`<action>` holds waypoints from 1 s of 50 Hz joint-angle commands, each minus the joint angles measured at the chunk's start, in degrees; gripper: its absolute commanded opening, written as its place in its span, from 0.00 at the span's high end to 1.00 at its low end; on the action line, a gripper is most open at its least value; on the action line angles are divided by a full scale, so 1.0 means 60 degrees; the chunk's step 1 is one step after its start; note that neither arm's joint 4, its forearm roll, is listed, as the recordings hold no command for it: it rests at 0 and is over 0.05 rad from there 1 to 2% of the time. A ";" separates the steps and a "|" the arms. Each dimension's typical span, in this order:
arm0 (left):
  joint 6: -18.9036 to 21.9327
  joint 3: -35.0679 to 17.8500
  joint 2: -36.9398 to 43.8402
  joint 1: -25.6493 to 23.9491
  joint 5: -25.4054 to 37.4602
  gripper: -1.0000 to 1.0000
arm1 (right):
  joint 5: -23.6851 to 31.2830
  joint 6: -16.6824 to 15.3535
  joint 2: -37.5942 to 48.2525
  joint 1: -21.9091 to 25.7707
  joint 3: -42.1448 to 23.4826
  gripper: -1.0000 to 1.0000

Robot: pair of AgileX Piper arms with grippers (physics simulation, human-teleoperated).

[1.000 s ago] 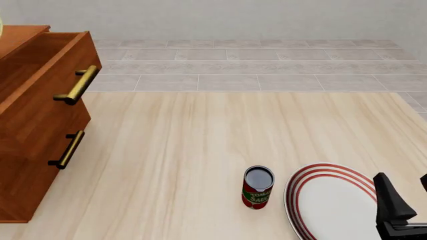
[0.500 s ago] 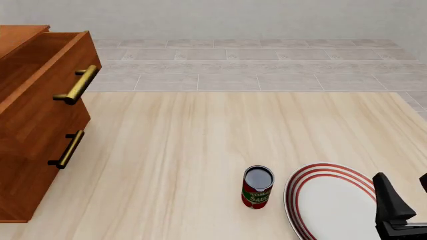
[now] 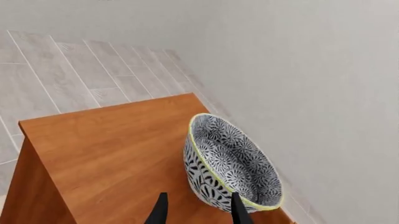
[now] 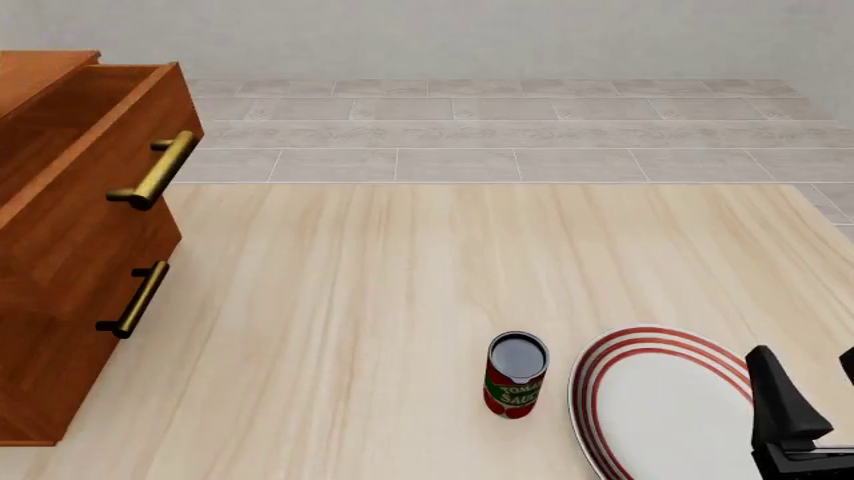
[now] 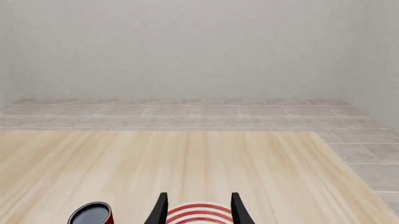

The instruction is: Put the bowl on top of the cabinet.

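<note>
The speckled grey-and-white bowl (image 3: 234, 165) with its pale yellowish rim rests on the reddish-brown top of the cabinet (image 3: 112, 149), close to the wall. My left gripper (image 3: 199, 212) is open just short of the bowl, one fingertip (image 3: 240, 210) overlapping its outer wall, and nothing lies between the fingers. In the front view the cabinet (image 4: 74, 250) stands at the left with its top drawer pulled out; the bowl and left gripper are out of that view. My right gripper (image 4: 814, 390) is open low at the right, over the plate.
A white plate with red rings (image 4: 661, 405) lies at the table's near right, and a tomato sauce can (image 4: 515, 374) stands upright just left of it. Brass bar handles (image 4: 156, 170) stick out from the drawers. Tiled floor lies beyond the table's far edge.
A pale sliver at the front view's left edge above the cabinet, seen one second ago, no longer shows. The right arm, can and plate have not moved.
</note>
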 commanded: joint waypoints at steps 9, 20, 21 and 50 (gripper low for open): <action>-0.0118 -0.0319 0.0030 0.0239 0.0000 0.00 | -0.0009 0.0011 -0.0001 -0.0001 -0.0001 0.00; -0.0177 -0.0361 -0.0036 0.0410 0.0064 0.00 | -0.0018 0.0013 -0.0001 0.0004 -0.0002 0.00; -0.0178 -0.0375 -0.0055 0.0432 0.0085 0.00 | -0.0018 0.0013 -0.0001 0.0004 -0.0002 0.00; -0.0252 -0.0823 -0.0795 0.0710 0.0517 0.00 | -0.0030 0.0004 -0.0001 0.0036 -0.0016 0.00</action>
